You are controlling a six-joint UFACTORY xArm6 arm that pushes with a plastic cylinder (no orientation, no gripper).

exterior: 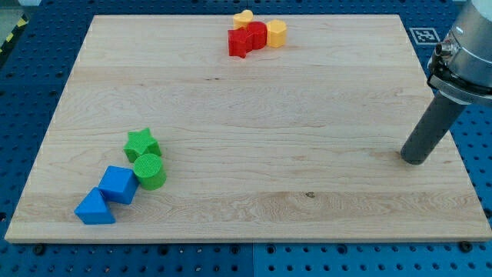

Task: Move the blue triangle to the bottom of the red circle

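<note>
The blue triangle (94, 208) lies near the board's bottom left corner. It touches a blue cube (118, 184) up and to its right. The red circle (257, 34) sits near the view's top centre, in a tight cluster with a red star (240, 42). My tip (413, 159) rests on the board near the right edge, far from both the blue triangle and the red circle.
A green cylinder (149, 171) and a green star (141, 144) sit just above and right of the blue cube. A yellow hexagon (276, 32) and a yellow heart (244, 18) adjoin the red blocks. The wooden board (254, 115) lies on a blue perforated table.
</note>
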